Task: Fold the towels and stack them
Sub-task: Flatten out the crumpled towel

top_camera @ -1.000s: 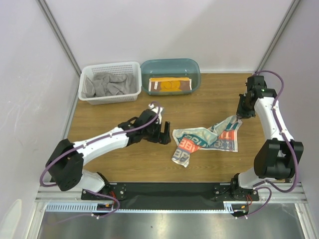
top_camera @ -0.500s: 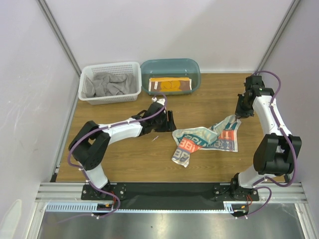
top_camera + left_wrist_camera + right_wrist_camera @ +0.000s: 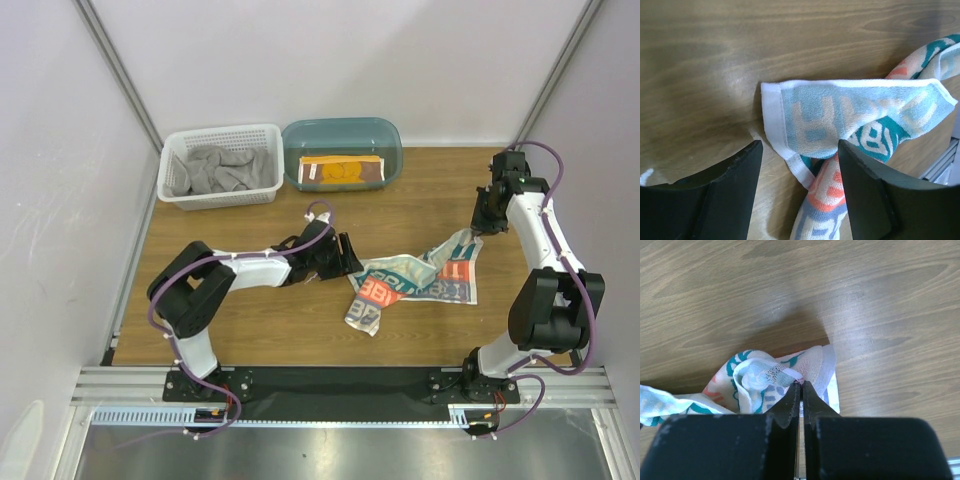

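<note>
The white printed towel [image 3: 415, 280] lies crumpled on the table, centre right. My left gripper [image 3: 350, 262] is open at its left end; in the left wrist view the towel's white-edged corner [image 3: 790, 150] lies between the open fingers. My right gripper [image 3: 481, 226] is shut on the towel's right corner [image 3: 790, 374], held well above the table. The grey towel [image 3: 220, 168] lies bunched in the white basket [image 3: 170, 195]. The brown towel with orange lettering [image 3: 343, 170] lies folded in the teal tub [image 3: 395, 150].
The basket and tub stand side by side at the back left of the wooden table [image 3: 250, 320]. A black rail [image 3: 330, 380] runs along the near edge.
My left gripper has moved right along the table to the towel's left corner, which now lies between its fingers. The right gripper has stayed put, still pinching the right corner.
</note>
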